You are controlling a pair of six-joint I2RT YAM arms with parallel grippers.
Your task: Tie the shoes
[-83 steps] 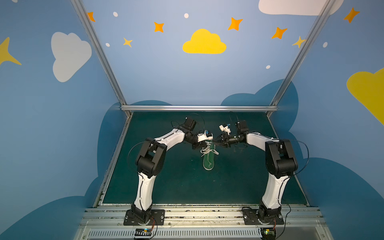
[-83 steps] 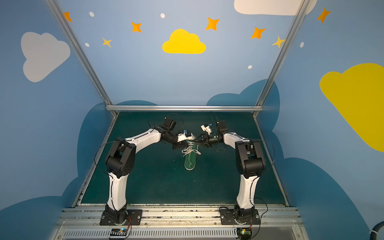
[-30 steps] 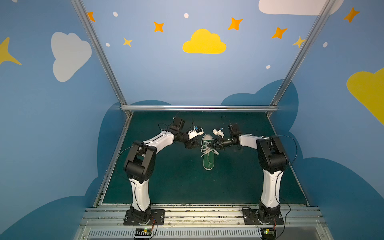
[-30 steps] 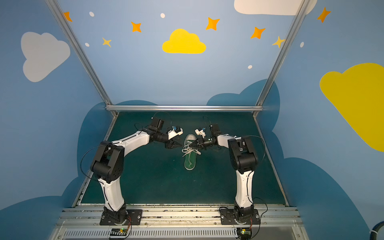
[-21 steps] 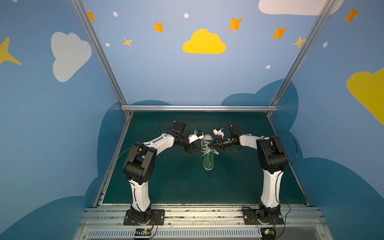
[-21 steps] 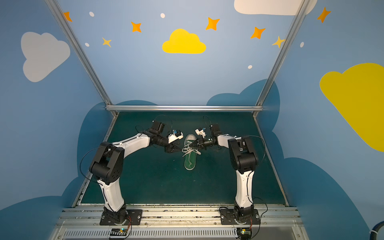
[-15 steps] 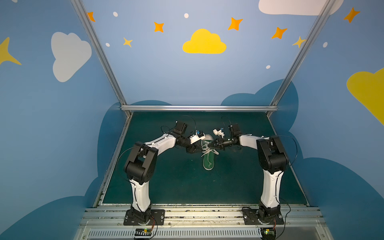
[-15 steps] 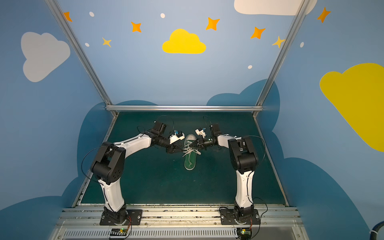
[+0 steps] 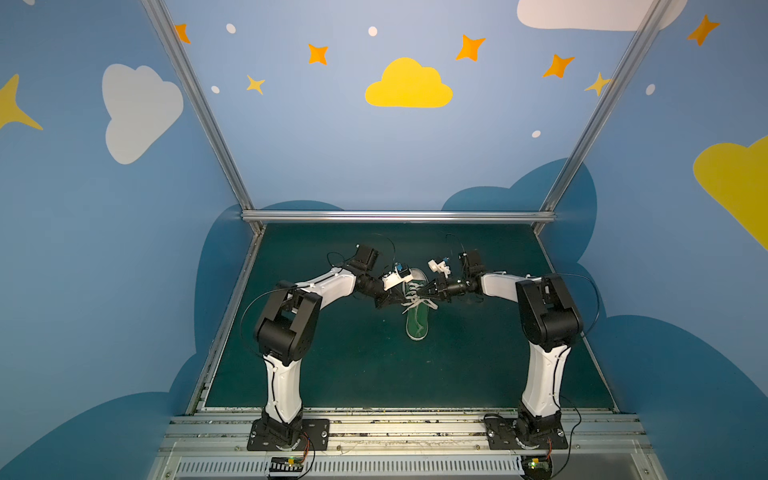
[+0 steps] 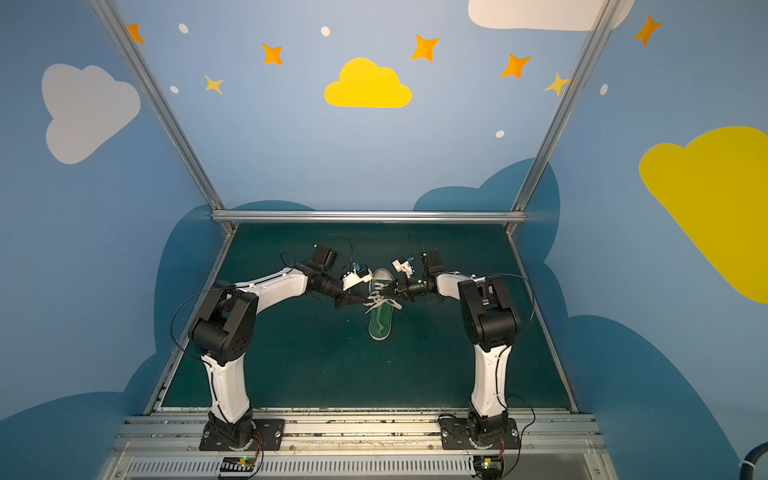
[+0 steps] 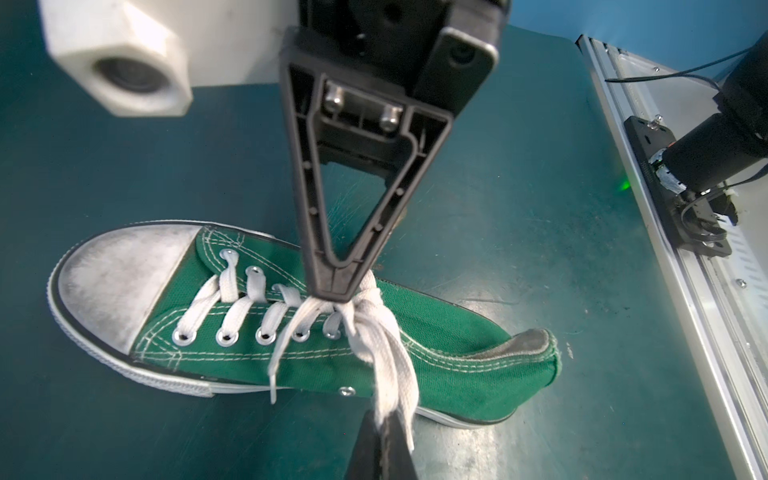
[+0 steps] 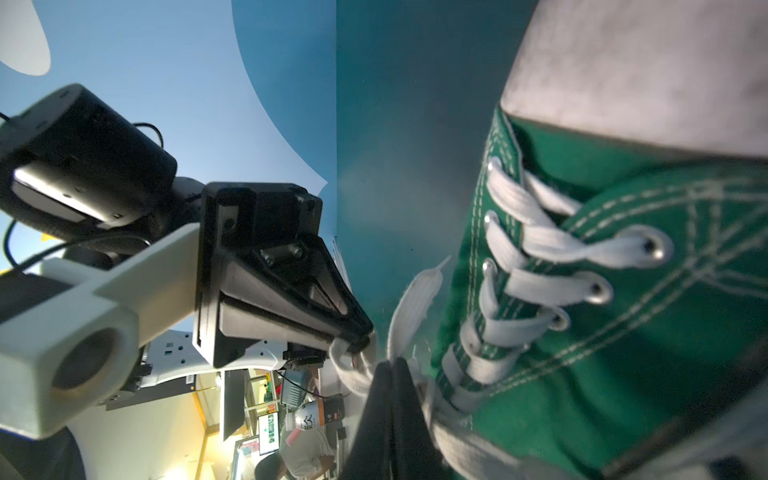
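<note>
Nearest the robot, at 6 o'clock on the green mat (image 9: 353, 365), lay the heel (image 9: 417, 334) of the shoe (image 9: 417, 320), which sat mid-mat, sole down. Just beyond the heel, both grippers met at the laces (image 11: 386, 353). The left gripper (image 12: 359, 337), reaching in from 9 o'clock, had its jaws pinched tight on a white strand beside the bunch. The right gripper (image 11: 334, 291), reaching in from 3 o'clock, had its jaws closed on the gathered crossing itself. Farthest off, at 12 o'clock, the white toe cap (image 11: 120, 274) pointed at the back wall.

The step looked like drawing the knot snug. Done well, the two pulls would go straight apart, toward 9 and 3, equal and low, so the light shoe neither slid nor tipped. Flat lace slips easily, so both pinches needed to be firm, and the loose end hanging down the side should not be dragged back through. Whether a full bow had formed could not be told.

Counted: one shoe, no mate in view; two arms; two grippers, both clamped on lace; five eyelets (image 11: 226, 337) along the side facing the left wrist camera; one loose lace tip there.
</note>
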